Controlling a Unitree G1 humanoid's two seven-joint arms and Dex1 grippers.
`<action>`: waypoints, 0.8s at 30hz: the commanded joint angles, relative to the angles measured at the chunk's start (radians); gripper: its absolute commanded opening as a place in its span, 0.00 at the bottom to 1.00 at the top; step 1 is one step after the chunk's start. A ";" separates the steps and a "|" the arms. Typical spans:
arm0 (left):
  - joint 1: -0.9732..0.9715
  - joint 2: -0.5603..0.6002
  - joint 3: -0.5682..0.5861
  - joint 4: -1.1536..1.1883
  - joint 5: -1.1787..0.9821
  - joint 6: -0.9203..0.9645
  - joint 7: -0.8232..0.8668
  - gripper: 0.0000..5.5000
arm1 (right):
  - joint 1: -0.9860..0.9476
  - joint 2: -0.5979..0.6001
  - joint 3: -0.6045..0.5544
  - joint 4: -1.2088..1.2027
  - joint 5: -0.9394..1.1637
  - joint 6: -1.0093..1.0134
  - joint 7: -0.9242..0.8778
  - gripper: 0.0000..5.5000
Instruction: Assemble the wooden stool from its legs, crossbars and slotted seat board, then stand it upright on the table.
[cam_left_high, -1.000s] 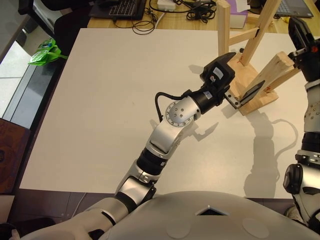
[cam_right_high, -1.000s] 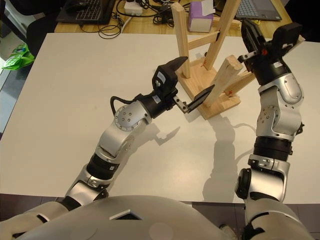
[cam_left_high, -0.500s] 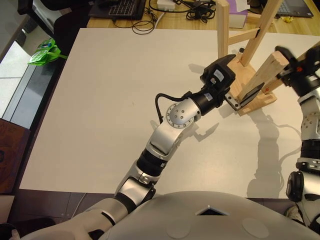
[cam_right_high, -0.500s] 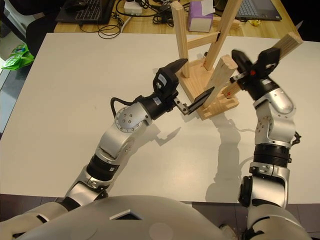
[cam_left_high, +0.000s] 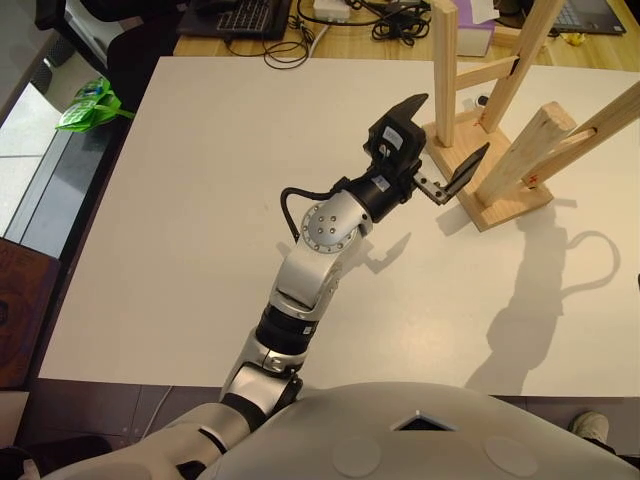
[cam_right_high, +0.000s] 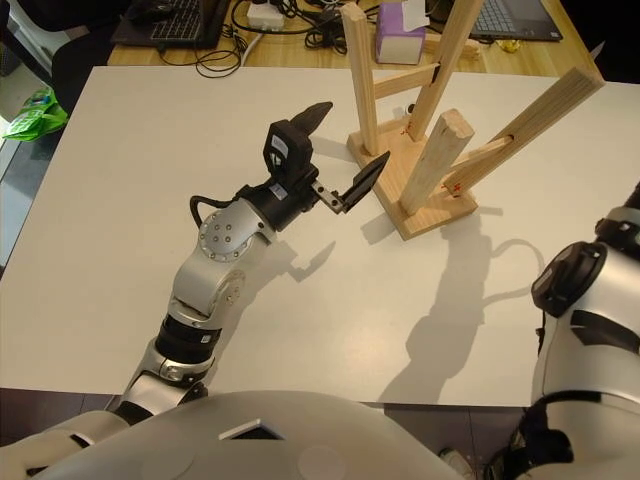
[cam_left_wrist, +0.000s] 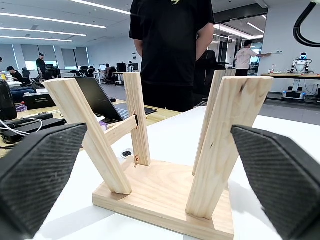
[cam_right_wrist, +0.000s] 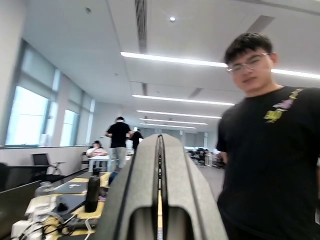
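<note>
- Left eye view: the stool (cam_left_high: 520, 200) sits upside down at the far right of the table (cam_left_high: 200, 200), with its seat board (cam_left_high: 470, 205) flat on the top and its legs pointing up. That pose suits fitting parts into the slots from above. The left gripper (cam_left_high: 455, 123) hovers just left of the board with its fingers spread wide, holding nothing. To my eye it is lining up to take hold so the stool can be turned over.
- Right eye view: one leg (cam_right_high: 540, 110) leans far out to the right, much more than the short one (cam_right_high: 435, 165) beside it. From this angle I cannot tell whether it is fully seated or loose in its slot.
- Left wrist view: the two dark pads (cam_left_wrist: 40, 175) frame the stool but touch neither the board nor the legs. A crossbar (cam_left_wrist: 120, 129) ties two of the legs together, so that pair looks braced.
- Right wrist view: the right gripper (cam_right_wrist: 160, 137) points up toward the ceiling with its fingers pressed together and nothing between them. It is still moving up and away from the stool, leaving the job to the other arm.
</note>
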 joint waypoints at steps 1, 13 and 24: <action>0.000 0.003 -0.006 0.000 0.010 0.010 -0.007 0.98 | -0.010 -0.011 0.023 0.049 -0.050 0.024 -0.038 0.01; 0.018 0.007 -0.014 0.012 0.023 0.007 -0.009 0.98 | 0.499 0.121 0.122 -0.164 -0.053 0.490 -0.024 0.01; 0.026 0.015 0.006 0.065 0.048 -0.014 0.013 0.98 | 0.219 0.173 0.218 -0.639 0.070 0.300 0.082 0.01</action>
